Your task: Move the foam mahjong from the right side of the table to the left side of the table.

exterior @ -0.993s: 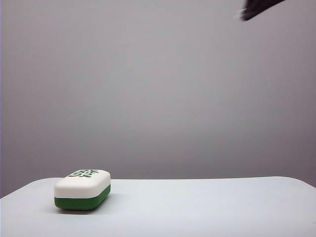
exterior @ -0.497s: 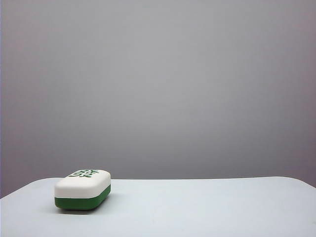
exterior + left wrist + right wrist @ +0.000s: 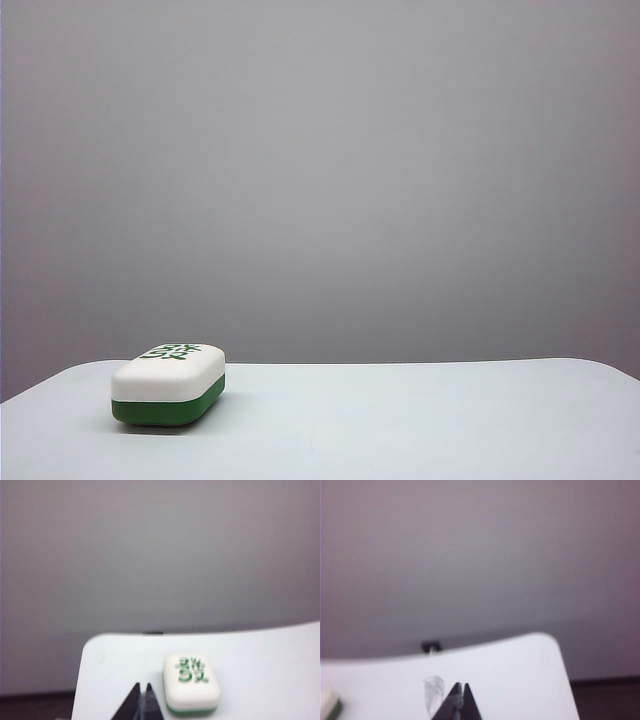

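- One foam mahjong (image 3: 168, 385) is lying flat on the table (image 3: 420, 420), white half up, green half down, green marks facing up. It is sitting near the table's left edge, just in from the far-left corner in the exterior view.
- One table is showing; nothing is touching the block.
- No arm is appearing in the exterior view.
- Two grippers are showing, one per wrist view.
- Left gripper (image 3: 141, 695) is hanging over the table near its left edge, just beside the foam mahjong (image 3: 191, 684), apart from it; fingertips are pressing together, holding nothing.
- Right gripper (image 3: 461, 692) is hanging over the table (image 3: 520, 680) towards its right corner, well apart from the block; tips are meeting, nothing between them.
- Right wrist view is blurry: a white-green sliver at the frame edge is probably the foam mahjong (image 3: 329, 706).
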You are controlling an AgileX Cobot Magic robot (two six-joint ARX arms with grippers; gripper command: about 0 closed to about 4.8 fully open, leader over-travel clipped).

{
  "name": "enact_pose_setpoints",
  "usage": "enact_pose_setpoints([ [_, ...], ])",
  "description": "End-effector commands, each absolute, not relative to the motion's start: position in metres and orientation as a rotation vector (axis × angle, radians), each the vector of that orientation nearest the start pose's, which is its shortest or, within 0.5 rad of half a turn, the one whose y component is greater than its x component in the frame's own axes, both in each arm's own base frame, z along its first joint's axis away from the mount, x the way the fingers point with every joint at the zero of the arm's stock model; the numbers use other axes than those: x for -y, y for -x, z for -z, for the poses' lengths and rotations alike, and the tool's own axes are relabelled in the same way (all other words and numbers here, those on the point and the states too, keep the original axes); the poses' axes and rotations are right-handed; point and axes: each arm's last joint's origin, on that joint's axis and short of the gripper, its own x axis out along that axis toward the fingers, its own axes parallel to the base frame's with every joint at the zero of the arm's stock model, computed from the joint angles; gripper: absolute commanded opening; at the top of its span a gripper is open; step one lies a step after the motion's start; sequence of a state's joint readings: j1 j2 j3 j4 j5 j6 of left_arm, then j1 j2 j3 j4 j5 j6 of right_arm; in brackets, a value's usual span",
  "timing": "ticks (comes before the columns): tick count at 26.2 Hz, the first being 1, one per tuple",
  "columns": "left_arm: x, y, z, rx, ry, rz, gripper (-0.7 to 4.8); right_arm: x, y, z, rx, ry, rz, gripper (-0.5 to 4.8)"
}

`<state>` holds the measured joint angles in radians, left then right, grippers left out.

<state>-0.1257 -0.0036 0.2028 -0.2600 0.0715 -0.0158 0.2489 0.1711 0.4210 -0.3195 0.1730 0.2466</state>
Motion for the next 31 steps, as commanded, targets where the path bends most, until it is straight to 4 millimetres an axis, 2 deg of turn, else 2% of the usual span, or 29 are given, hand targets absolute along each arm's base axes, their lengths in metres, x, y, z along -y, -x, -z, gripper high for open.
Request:
enact_pose_setpoints([
  [1, 0.012, -0.080, -0.197, -0.124, -0.011, 0.202, -0.05, -0.015, -0.079, -0.261, -0.049, -0.244, -0.056, -0.05],
  [4, 0.012, -0.082, -0.193, -0.129, -0.022, 0.191, -0.05, -0.016, -0.083, -0.250, -0.054, -0.243, -0.056, -0.05],
  [7, 0.012, -0.083, -0.188, -0.141, -0.030, 0.191, -0.05, -0.018, -0.090, -0.226, -0.075, -0.246, -0.069, -0.05],
  [9, 0.013, -0.084, -0.184, -0.163, -0.031, 0.199, -0.05, -0.019, -0.093, -0.203, -0.089, -0.245, -0.067, -0.05],
  [14, 0.013, -0.086, -0.179, -0.162, -0.033, 0.198, -0.05, -0.019, -0.094, -0.182, -0.078, -0.246, -0.065, -0.05],
  [20, 0.014, -0.093, -0.152, -0.191, -0.027, 0.190, -0.05, -0.019, -0.095, -0.156, -0.114, -0.241, -0.058, -0.05],
  [31, 0.013, -0.095, -0.148, -0.179, -0.028, 0.151, -0.01, -0.018, -0.095, -0.147, -0.173, -0.214, 0.002, -0.05],
])
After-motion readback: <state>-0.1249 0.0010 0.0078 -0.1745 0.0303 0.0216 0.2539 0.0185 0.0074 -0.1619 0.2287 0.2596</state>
